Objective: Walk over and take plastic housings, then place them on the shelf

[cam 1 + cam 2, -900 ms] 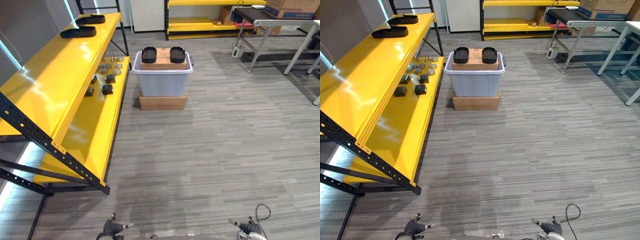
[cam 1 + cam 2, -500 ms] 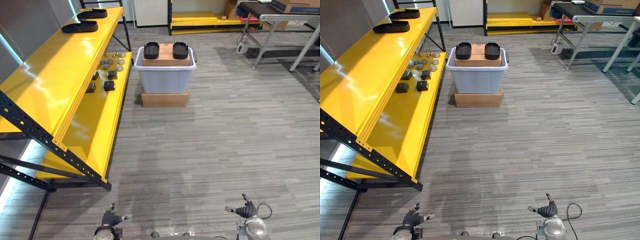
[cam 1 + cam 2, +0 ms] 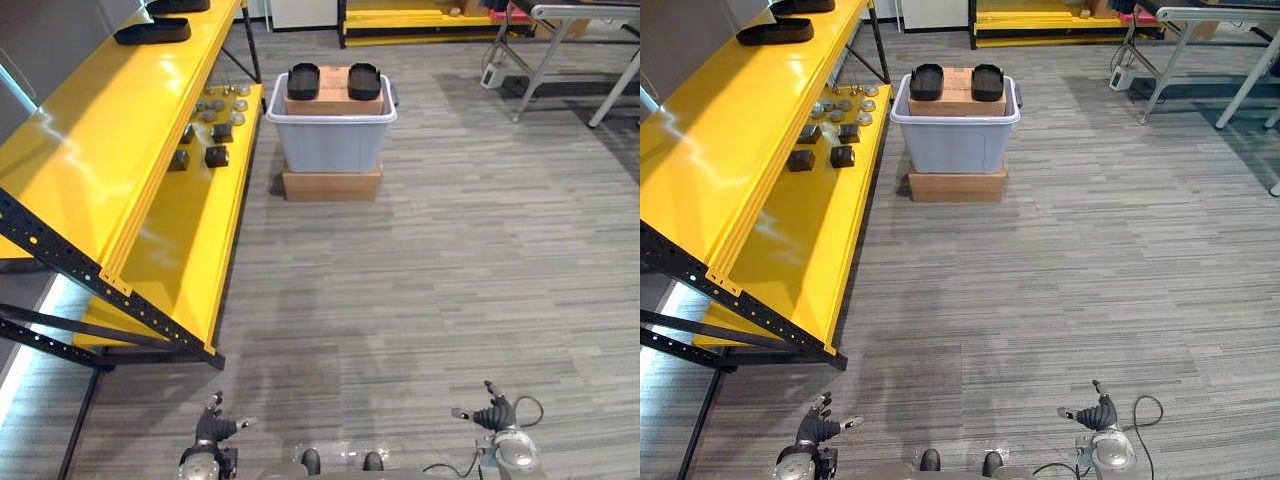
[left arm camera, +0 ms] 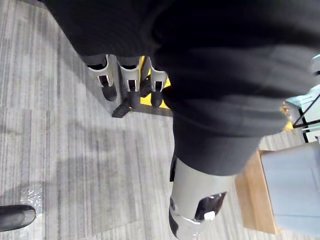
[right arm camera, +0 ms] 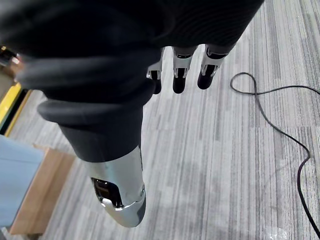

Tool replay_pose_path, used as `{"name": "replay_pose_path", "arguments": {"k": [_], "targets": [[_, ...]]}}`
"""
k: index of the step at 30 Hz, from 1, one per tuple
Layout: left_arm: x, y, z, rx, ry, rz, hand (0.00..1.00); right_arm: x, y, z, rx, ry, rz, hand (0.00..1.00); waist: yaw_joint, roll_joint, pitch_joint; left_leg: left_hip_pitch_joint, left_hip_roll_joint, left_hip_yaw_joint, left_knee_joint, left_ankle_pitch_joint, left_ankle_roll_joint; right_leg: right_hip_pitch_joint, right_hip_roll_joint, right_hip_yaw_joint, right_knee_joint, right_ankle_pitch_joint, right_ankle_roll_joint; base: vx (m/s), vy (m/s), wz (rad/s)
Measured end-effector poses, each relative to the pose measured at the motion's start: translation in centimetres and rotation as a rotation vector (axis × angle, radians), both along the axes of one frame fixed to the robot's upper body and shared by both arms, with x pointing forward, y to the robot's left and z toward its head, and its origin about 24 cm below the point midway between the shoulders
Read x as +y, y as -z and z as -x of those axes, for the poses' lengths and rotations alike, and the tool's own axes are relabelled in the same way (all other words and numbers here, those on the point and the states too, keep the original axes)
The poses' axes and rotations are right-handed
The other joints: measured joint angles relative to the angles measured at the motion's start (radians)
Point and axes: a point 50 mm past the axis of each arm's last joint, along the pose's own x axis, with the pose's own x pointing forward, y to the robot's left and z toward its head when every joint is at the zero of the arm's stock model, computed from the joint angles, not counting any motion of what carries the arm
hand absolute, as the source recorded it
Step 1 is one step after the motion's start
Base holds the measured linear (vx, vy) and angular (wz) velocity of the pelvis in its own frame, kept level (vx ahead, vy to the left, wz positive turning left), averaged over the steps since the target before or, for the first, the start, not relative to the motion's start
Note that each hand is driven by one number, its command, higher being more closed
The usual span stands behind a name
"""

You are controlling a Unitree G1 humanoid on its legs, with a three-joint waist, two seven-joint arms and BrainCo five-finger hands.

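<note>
By our reading we are on the walk-in, and both robot hands hang low and empty. The left robot hand (image 3: pixel 212 432) has its fingers (image 4: pixel 108 80) straight and loosely apart, with nothing between them and the thumb. The right robot hand (image 3: pixel 495 415) is the same, with its fingers (image 5: pixel 181 75) relaxed above the grey plank floor (image 3: pixel 450 260).

The two black oval plastic housings (image 3: pixel 303 80) lie well ahead of both robot hands, side by side but apart. They rest on a brown cardboard box (image 3: pixel 333 100) sitting in a grey plastic tub (image 3: pixel 335 150), which stands on a flat cardboard carton (image 3: pixel 332 186). The long yellow metal shelf (image 3: pixel 90 170) runs ahead and to the left of the left robot hand.

To do this step well, we would head straight for the tub and stop with it centred between the robot hands. It should be near enough that each robot hand reaches one housing without leaning. The left robot hand needs room from the shelf's black perforated frame (image 3: pixel 60 260).

Two more black housings (image 3: pixel 152 32) lie far ahead on the shelf's upper deck, and the farther one is cut off. The small dark blocks and silver discs (image 3: pixel 215 155) on the lower deck are too small for us to identify. We cannot see what the tub holds under the box, nor how deep the housings are.
</note>
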Motion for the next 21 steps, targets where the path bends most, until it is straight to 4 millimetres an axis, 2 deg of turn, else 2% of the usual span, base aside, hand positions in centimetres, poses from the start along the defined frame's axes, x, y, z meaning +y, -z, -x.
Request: {"name": "replay_pose_path", "arguments": {"k": [2,4,5,6,7,9,10,12,13,14,15,16,17,18,19,20,21], "targets": [[0.2,-0.4,-0.4,-0.024,-0.011,0.000,0.00,-0.2,-0.2,-0.4,-0.014,0.016,0.000,0.00,0.000,0.007,0.003,-0.023,-0.002,0.013,0.061,-0.049,0.011,-0.050,-0.009,0.011,0.117,-0.069,0.021,0.09,0.102,-0.19],[0.4,-0.7,-0.7,-0.045,-0.018,-0.005,0.00,-0.1,-0.1,-0.3,-0.010,0.043,-0.012,0.00,0.000,-0.001,0.016,-0.023,-0.018,0.014,0.116,-0.107,0.034,-0.156,-0.038,0.000,0.398,-0.149,0.061,0.13,0.138,-0.05],[0.4,-0.9,-0.8,-0.053,-0.020,-0.004,0.00,0.0,-0.2,-0.4,-0.013,0.048,-0.011,0.00,-0.003,-0.003,0.030,0.003,-0.024,0.008,0.125,-0.123,0.049,-0.215,-0.052,-0.017,0.537,-0.162,0.065,0.14,0.085,0.11],[0.5,-1.0,-1.0,-0.061,-0.019,-0.006,0.00,0.1,-0.2,-0.4,-0.013,0.050,-0.015,0.00,-0.006,-0.011,0.037,0.019,-0.030,0.004,0.124,-0.133,0.055,-0.245,-0.061,-0.028,0.607,-0.175,0.066,0.27,0.075,0.14],[0.6,-1.1,-1.0,-0.058,-0.020,-0.012,0.00,0.3,-0.2,-0.3,-0.017,0.053,-0.020,0.00,-0.014,-0.018,0.044,0.047,-0.036,-0.006,0.120,-0.152,0.058,-0.284,-0.072,-0.046,0.653,-0.194,0.044,0.37,0.062,0.25],[0.9,-1.2,-1.2,-0.064,-0.029,-0.026,0.00,0.2,-0.3,-0.5,-0.024,0.055,-0.021,0.00,-0.028,-0.027,0.053,0.100,-0.034,-0.026,0.086,-0.158,0.062,-0.331,-0.071,-0.086,0.612,-0.198,0.037,0.40,0.013,0.33],[0.8,-1.4,-1.8,-0.080,-0.028,-0.027,0.00,0.1,-0.5,-0.9,-0.034,0.054,-0.017,0.00,-0.033,-0.013,0.067,0.139,-0.017,-0.043,0.049,-0.158,0.062,-0.372,-0.056,-0.105,0.559,-0.191,0.027,0.45,-0.047,0.39],[0.4,-1.9,-3.1,-0.116,-0.031,-0.019,0.00,-0.2,-1.0,-1.6,-0.056,0.051,-0.006,0.00,-0.049,0.001,0.086,0.197,0.029,-0.070,-0.013,-0.155,0.044,-0.432,-0.020,-0.141,0.408,-0.125,0.014,0.46,-0.069,0.45],[0.4,-2.2,-3.6,-0.132,-0.029,-0.027,0.00,-0.3,-1.2,-1.8,-0.064,0.052,-0.003,0.00,-0.052,0.000,0.088,0.226,0.037,-0.084,-0.047,-0.147,0.012,-0.460,-0.003,-0.141,0.260,-0.018,0.003,0.41,-0.077,0.36],[0.4,-2.3,-3.9,-0.137,-0.027,-0.030,0.00,-0.3,-1.2,-1.8,-0.065,0.053,0.000,0.00,-0.054,-0.011,0.088,0.243,0.037,-0.091,-0.057,-0.147,0.000,-0.470,-0.004,-0.140,0.202,0.054,-0.013,0.70,-0.164,0.49],[0.1,-2.1,-3.9,-0.136,-0.029,-0.020,0.00,-0.7,-1.3,-1.6,-0.062,0.063,0.016,0.00,-0.061,-0.001,0.089,0.279,0.061,-0.112,-0.057,-0.164,-0.031,-0.467,0.003,-0.145,0.181,0.232,-0.097,0.62,-0.155,0.24],[-0.2,-2.1,-4.1,-0.137,-0.032,-0.011,0.00,-0.9,-1.4,-1.8,-0.064,0.066,0.019,0.00,-0.052,0.024,0.086,0.275,0.089,-0.117,-0.047,-0.159,-0.043,-0.471,0.018,-0.164,0.211,0.213,-0.116,0.74,-0.199,0.40],[-0.3,-2.3,-4.6,-0.151,-0.026,-0.009,0.00,-0.7,-1.6,-2.4,-0.085,0.071,0.009,0.00,-0.060,0.024,0.084,0.253,0.089,-0.131,-0.002,-0.105,-0.117,-0.484,0.000,-0.183,0.285,0.144,-0.127,0.48,-0.143,0.35],[-0.7,-2.3,-4.8,-0.156,-0.028,0.004,0.00,-0.8,-1.7,-2.4,-0.091,0.079,0.010,0.00,-0.069,0.026,0.086,0.247,0.081,-0.136,0.062,-0.043,-0.126,-0.467,-0.010,-0.202,0.332,0.105,-0.139,0.60,-0.210,0.60],[-1.1,-2.0,-4.3,-0.145,-0.039,0.020,0.00,-0.7,-1.8,-2.4,-0.095,0.073,0.009,0.00,-0.071,0.028,0.090,0.211,0.072,-0.130,0.223,0.067,-0.095,-0.391,-0.007,-0.230,0.343,0.060,-0.146,0.48,-0.205,0.40],[-1.2,-1.8,-3.9,-0.137,-0.046,0.027,0.00,-0.5,-1.7,-2.3,-0.096,0.062,0.008,0.00,-0.068,0.027,0.091,0.181,0.071,-0.119,0.331,0.143,-0.083,-0.337,-0.001,-0.227,0.316,0.043,-0.150,0.75,-0.250,0.13],[-1.2,-1.5,-3.1,-0.126,-0.056,0.033,0.00,0.4,-2.0,-2.6,-0.125,0.028,0.001,0.00,-0.049,0.022,0.094,0.070,0.103,-0.092,0.637,0.219,-0.075,-0.218,0.034,-0.199,0.235,0.010,-0.159,0.62,-0.178,-0.10]]}}
